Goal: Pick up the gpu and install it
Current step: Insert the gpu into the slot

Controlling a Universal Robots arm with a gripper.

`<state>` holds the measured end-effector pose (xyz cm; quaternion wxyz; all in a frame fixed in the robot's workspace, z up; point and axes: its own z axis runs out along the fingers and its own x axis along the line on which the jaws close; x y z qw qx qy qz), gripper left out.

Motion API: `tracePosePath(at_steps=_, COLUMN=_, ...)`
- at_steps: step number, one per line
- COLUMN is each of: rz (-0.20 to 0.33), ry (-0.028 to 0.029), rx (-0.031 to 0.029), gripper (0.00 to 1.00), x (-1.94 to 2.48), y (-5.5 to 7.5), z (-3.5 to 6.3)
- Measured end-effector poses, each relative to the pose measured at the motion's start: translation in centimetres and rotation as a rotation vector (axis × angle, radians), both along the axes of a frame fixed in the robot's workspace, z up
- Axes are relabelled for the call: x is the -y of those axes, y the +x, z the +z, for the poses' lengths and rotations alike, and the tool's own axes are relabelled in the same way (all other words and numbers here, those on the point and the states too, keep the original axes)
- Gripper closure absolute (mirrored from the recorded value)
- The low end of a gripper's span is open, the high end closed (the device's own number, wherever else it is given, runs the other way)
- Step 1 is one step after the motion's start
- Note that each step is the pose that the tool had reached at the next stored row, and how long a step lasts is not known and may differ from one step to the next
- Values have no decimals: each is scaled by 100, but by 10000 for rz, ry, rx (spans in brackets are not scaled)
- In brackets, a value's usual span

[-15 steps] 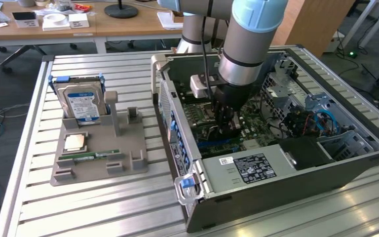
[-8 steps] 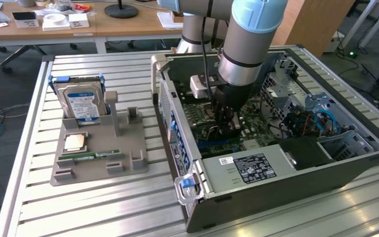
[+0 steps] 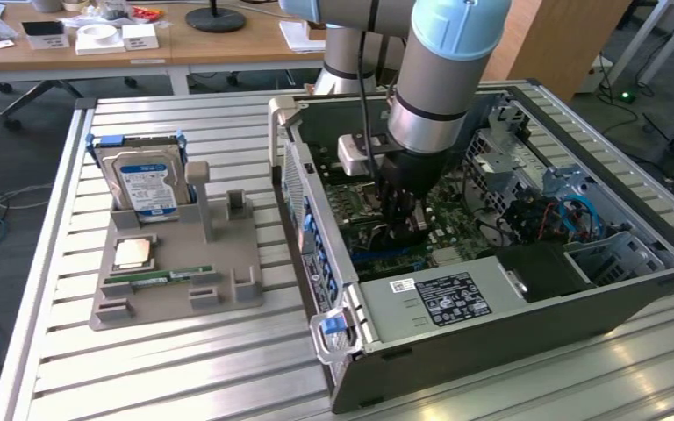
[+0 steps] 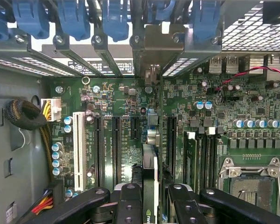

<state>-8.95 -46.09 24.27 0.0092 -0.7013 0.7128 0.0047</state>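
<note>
On the exterior view's left, the parts stand (image 3: 173, 285) holds the hard drive (image 3: 144, 180) and RAM stick (image 3: 159, 279). Farther right, inside the computer case (image 3: 512, 307), the gripper (image 4: 150, 198) clamps the gpu (image 4: 150, 175) edge-on over the motherboard (image 4: 126, 100), apparently lined up with a slot but not visibly seated.

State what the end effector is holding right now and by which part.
The end effector holds the gpu edge-on, its fingers clamped on the card's two flat faces at its upper edge, down inside the computer case over the motherboard slots.
</note>
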Motion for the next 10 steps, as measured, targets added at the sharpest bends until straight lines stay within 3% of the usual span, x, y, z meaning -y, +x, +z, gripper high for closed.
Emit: tracePosePath(at_steps=10, rz=0, ry=0, rx=0, gripper=74, x=0, y=-2, z=-12)
